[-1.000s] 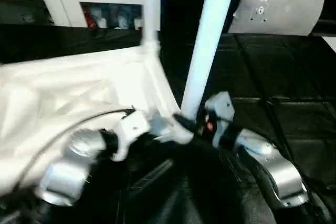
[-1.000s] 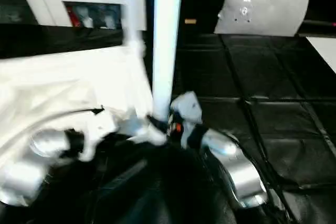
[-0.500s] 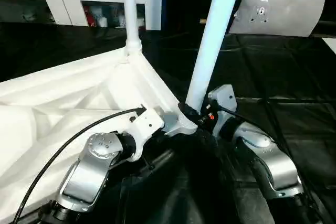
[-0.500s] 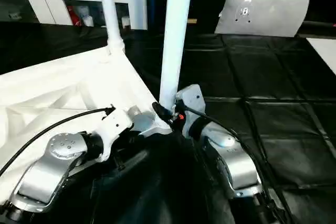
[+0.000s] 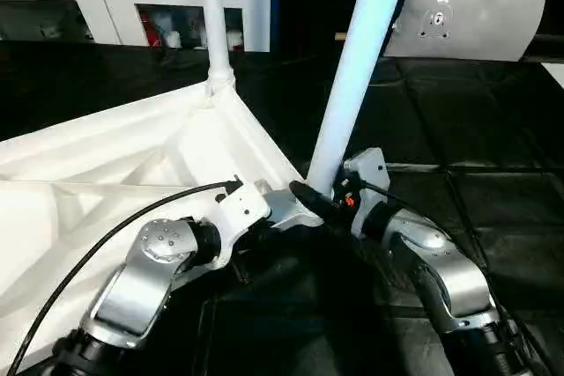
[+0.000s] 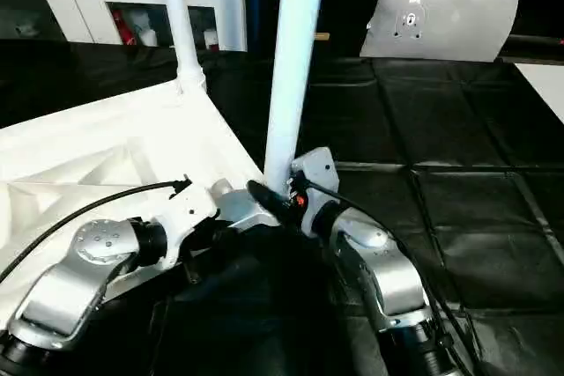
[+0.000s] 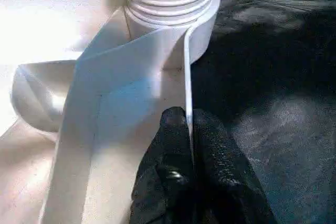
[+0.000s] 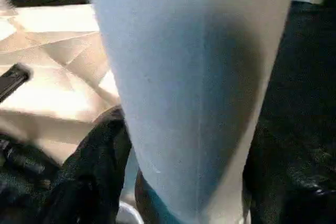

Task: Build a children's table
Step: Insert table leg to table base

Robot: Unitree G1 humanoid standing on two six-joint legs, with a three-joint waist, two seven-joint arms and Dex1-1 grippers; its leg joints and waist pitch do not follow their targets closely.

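Two white tapered legs (image 5: 352, 77) are standing up from the ribbed tabletop (image 5: 106, 173); my left gripper (image 7: 189, 129) is pinching its rim, my right gripper (image 8: 184, 203) is straddling the nearer leg, grip unclear.

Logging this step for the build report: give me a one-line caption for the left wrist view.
Left end effector pinching a thin rib of the upturned white plastic tabletop, just below the ridged round corner socket.

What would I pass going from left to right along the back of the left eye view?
White cabinet with glass doors → thin upright table leg → thick leaning table leg → white pillow-like pad.
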